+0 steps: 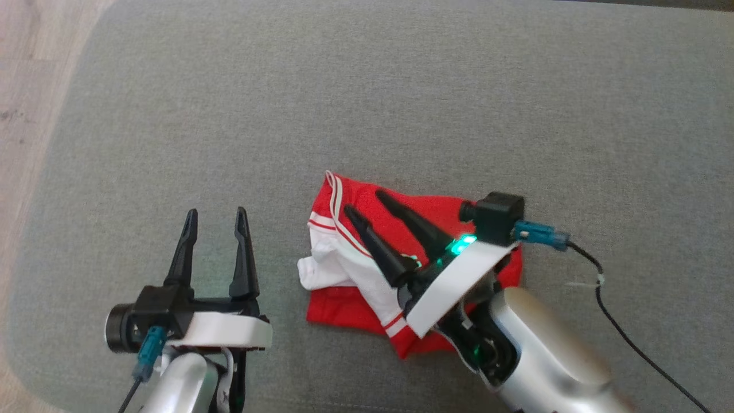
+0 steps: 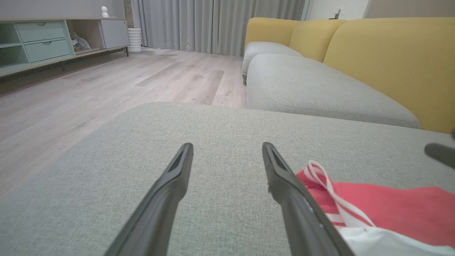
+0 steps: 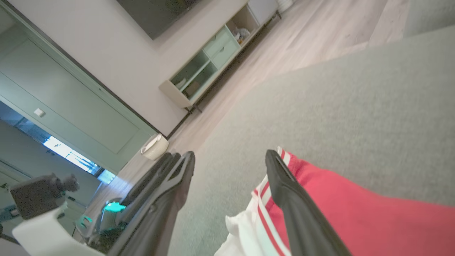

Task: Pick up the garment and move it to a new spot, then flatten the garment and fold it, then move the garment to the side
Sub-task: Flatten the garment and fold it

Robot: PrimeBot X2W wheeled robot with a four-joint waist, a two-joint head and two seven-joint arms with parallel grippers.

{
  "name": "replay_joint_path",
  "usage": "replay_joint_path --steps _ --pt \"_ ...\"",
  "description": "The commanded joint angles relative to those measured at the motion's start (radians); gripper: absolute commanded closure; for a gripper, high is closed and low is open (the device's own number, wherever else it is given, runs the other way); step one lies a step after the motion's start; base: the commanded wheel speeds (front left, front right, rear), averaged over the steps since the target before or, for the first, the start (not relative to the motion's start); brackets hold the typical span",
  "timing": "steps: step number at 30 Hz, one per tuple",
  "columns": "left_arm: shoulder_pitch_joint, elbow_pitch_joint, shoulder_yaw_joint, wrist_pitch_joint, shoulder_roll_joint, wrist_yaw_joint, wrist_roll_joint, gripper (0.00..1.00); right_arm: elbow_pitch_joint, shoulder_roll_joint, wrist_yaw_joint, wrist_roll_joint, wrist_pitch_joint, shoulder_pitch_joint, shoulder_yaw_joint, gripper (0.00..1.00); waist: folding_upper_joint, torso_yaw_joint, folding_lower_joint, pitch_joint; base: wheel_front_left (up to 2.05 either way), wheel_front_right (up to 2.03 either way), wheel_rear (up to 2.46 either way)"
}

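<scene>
The garment [image 1: 344, 269] is red with white panels and red-and-white stripes, lying folded in a rough bundle on the grey cushion [image 1: 401, 103]. My right gripper [image 1: 364, 202] hangs just above the garment with its two dark fingers spread open and nothing between them. In the right wrist view the garment [image 3: 355, 220] lies under and to the right of the open right gripper [image 3: 229, 156]. My left gripper [image 1: 215, 213] stands open over bare cushion to the left of the garment. The left wrist view shows the garment [image 2: 391, 209] at the lower right of the open left gripper [image 2: 227, 146].
The cushion's left edge drops to a wooden floor [image 1: 23, 86]. A black cable [image 1: 625, 332] trails from the right wrist across the cushion. A yellow-backed sofa [image 2: 373, 60] and a pale green cabinet [image 2: 42, 39] stand further off.
</scene>
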Motion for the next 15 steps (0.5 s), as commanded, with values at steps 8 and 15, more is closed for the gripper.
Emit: replay_joint_path --steps 8,15 --pt "-0.037 -0.022 0.05 -0.012 0.015 0.0 0.001 0.0 -0.079 -0.039 -0.001 -0.148 -0.202 -0.048 -0.155 0.0 0.0 -0.042 -0.0002 -0.004 0.0 0.0 0.0" --pt "-0.021 -0.033 0.06 -0.012 0.035 0.01 0.007 0.0 -0.154 -0.111 -0.001 -0.377 -0.182 0.089 -0.448 0.0 0.0 -0.08 -0.0002 -0.016 0.0 0.0 0.0"
